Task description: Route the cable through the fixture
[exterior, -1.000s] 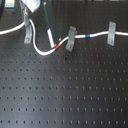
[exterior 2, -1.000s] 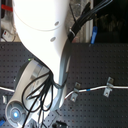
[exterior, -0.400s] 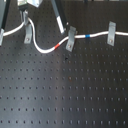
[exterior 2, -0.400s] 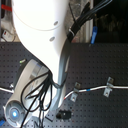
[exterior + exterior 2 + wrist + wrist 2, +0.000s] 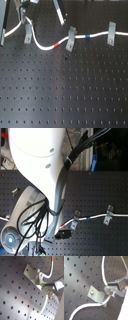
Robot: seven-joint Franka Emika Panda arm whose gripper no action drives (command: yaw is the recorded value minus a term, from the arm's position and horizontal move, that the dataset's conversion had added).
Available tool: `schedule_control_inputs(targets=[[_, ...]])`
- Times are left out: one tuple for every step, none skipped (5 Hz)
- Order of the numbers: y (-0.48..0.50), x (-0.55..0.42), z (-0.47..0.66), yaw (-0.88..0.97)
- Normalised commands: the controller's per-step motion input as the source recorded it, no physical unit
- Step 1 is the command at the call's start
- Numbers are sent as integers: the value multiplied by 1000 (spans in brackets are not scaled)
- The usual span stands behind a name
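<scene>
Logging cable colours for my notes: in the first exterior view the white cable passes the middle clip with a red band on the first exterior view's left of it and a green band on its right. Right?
Not quite. The band on the first exterior view's right of the middle clip is blue, not green. The red band on the white cable does lie on the clip's left, as the first exterior view shows.
</scene>
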Motion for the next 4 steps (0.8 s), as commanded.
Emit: schedule_control_inputs(targets=[[-24, -68, 191, -14], [-46, -160, 247, 0], [-112, -154, 131, 0], [-163, -185, 126, 14]])
